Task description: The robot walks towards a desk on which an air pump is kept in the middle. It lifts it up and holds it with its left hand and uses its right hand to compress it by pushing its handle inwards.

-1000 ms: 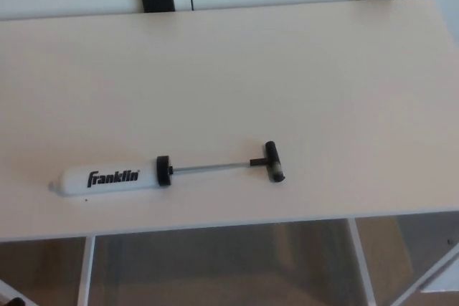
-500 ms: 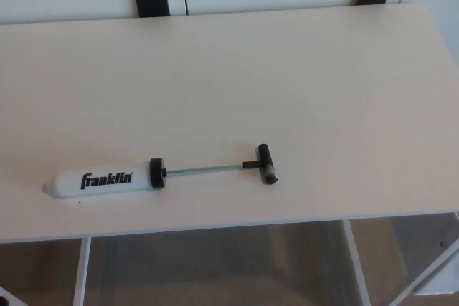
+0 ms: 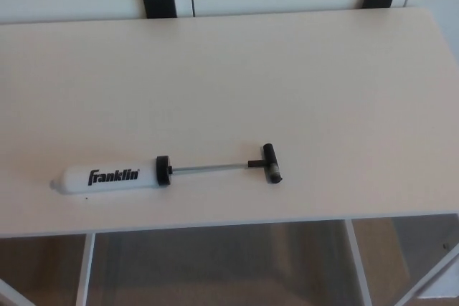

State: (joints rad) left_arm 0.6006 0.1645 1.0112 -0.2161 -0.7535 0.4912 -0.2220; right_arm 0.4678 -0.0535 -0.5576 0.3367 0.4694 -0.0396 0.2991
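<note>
Only your camera shifted a touch; the Franklin air pump [image 3: 115, 177] lay unmoved near the desk [image 3: 301, 84] front edge, T-handle [image 3: 271, 163] fully extended. Neither hand showed, so finger state couldn't be told. Still approaching, you had grasped nothing.

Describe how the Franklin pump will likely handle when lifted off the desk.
The air pump has a round white barrel, so it may roll if nudged. Its rod is drawn out, so the T-handle end could slide inward when pushed. It looks plastic, probably light and smooth.
</note>
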